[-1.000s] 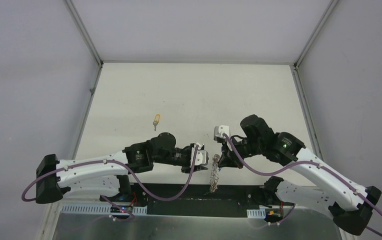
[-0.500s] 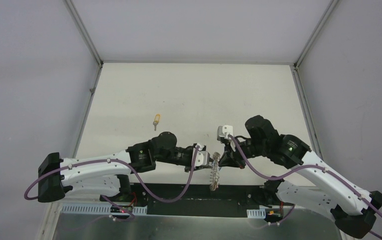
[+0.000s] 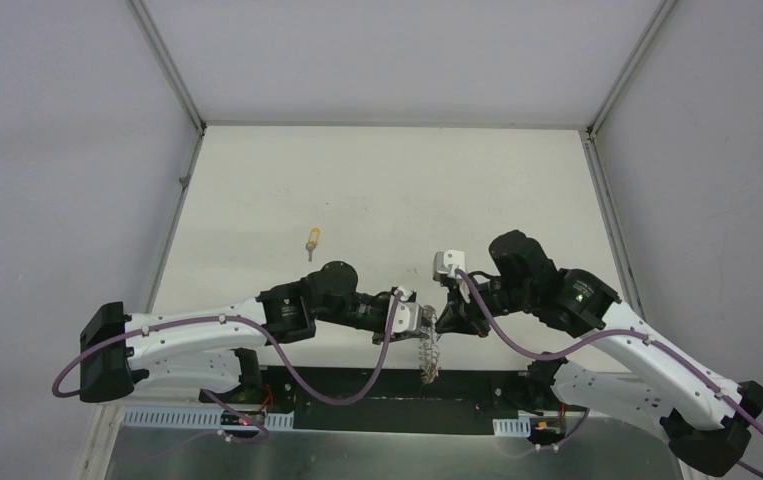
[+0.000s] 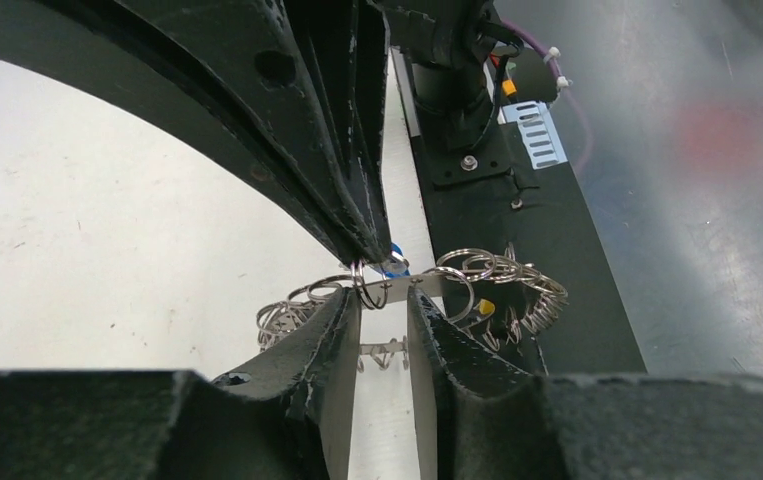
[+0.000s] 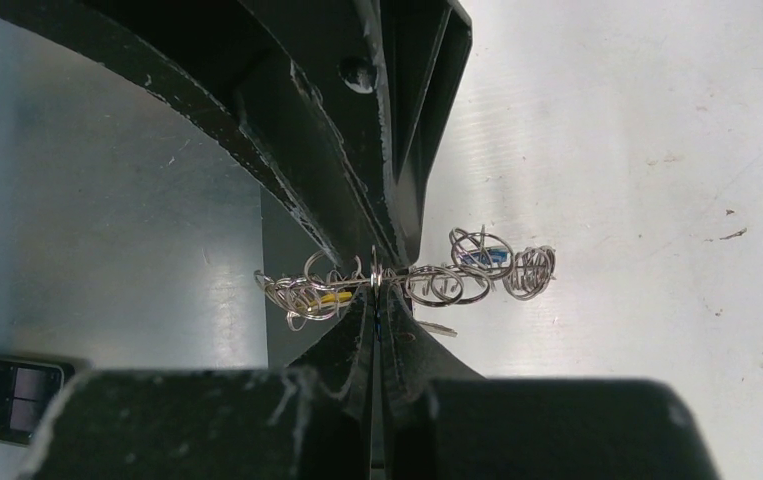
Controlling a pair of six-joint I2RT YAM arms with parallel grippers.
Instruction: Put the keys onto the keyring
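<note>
The keyring (image 3: 427, 357) hangs as a tangle of silver coils between both grippers near the table's front edge. My right gripper (image 3: 441, 322) is shut on one thin ring of it (image 5: 376, 290). My left gripper (image 3: 420, 320) is closing around the keyring but does not grip it yet. A blue key head (image 4: 394, 268) and a yellow key head (image 4: 484, 307) sit among the coils (image 5: 447, 283). One loose key with a yellow head (image 3: 312, 240) lies on the table, far left of both grippers.
The black base plate (image 3: 357, 385) and a grey metal shelf (image 3: 397, 455) lie just below the hanging coils. White enclosure walls (image 3: 77, 200) stand on the left, right and back of the table (image 3: 407, 190).
My left gripper has moved right up to the keyring and its jaws have narrowed around it. The right gripper has not moved, and the coils hang about as long as before.
</note>
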